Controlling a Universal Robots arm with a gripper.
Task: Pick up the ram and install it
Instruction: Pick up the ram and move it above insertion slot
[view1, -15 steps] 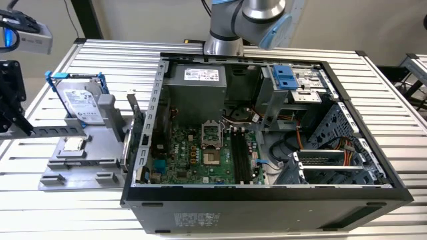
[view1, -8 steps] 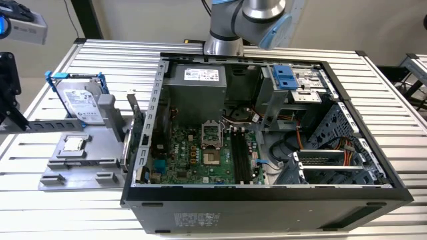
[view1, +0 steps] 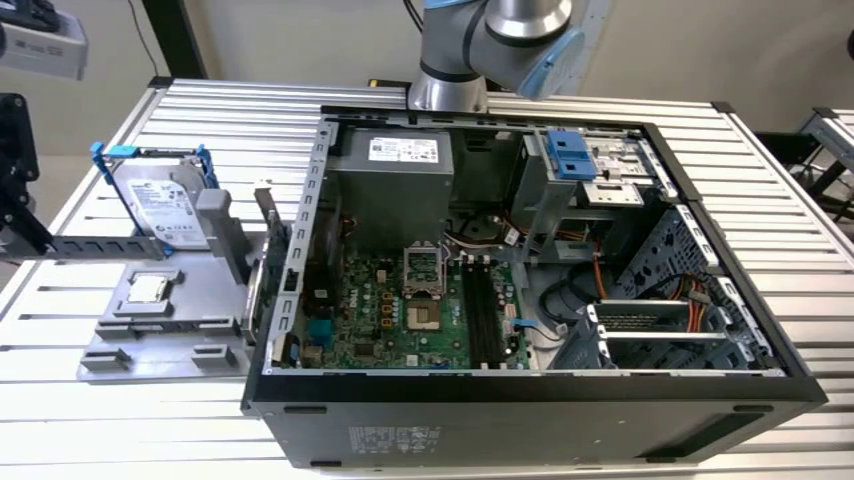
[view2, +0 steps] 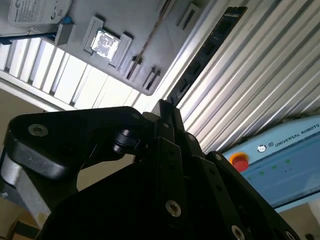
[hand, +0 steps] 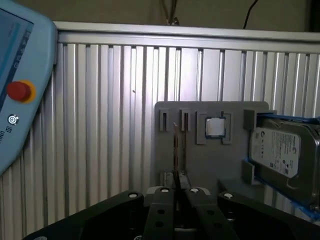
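Ram (hand: 176, 150): gripped in end effector (hand: 176, 189). In the first wrist view it is seen edge-on, and the two fingers are closed onto its near end with no visible gap. In the second wrist view the ram (view2: 210, 45) runs as a long dark stick w/ a row of chips, straight out from the end effector (view2: 165, 107) tips, over the ribbed desk (view2: 260, 75).

Position: the stick is held off the desk, and in the first wrist view it lines up w/ the narrow slots of the grey fixture plate (hand: 210, 160). It appears clear of the plate.

Fixture plate (view1: 160, 335) contents in the exterior view:
- hard drive (view1: 167, 205) in blue frame, at the far end
- square processor chip (view1: 144, 290), in a pocket near the drive
- card w/ metal bracket (view1: 267, 260), upright on the side nearest the PC case (view1: 534, 400)

PC case lies open on the desk, to the exterior view's right of the plate. Motherboard (view1: 387, 310) is exposed, w/ black memory slots (view1: 483, 310) beside the processor socket. Arm (view1: 494, 40) enters at the far edge.
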